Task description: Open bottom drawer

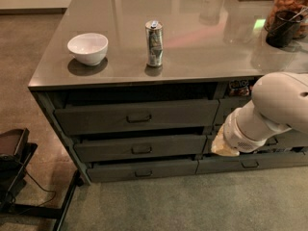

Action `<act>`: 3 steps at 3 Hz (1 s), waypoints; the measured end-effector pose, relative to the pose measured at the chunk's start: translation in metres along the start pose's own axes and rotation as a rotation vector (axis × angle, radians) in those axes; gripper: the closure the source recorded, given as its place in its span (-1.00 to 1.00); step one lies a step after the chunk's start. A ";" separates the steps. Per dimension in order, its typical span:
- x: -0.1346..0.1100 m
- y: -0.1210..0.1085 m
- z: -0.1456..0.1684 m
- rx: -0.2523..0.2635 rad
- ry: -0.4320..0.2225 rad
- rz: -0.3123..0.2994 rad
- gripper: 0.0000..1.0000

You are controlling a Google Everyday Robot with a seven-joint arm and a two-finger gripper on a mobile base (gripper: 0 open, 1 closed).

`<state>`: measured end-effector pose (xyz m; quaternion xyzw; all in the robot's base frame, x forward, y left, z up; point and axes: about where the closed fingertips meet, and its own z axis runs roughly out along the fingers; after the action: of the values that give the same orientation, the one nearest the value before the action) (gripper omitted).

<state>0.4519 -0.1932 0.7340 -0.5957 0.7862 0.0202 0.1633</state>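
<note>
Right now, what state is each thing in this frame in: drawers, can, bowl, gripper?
bottom drawer: looks shut, handle untouched.
middle drawer: looks shut.
top drawer: looks shut.
can: upright on the counter.
bowl: upright, looks empty.
gripper: low in front of the right stack, apart from the bottom drawer.
</note>
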 end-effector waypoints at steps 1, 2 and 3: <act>0.006 -0.001 0.026 0.001 -0.033 0.016 1.00; 0.012 0.000 0.092 0.001 -0.121 0.045 1.00; 0.011 -0.003 0.164 0.014 -0.243 0.090 1.00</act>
<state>0.4901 -0.1673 0.5767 -0.5517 0.7867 0.0943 0.2605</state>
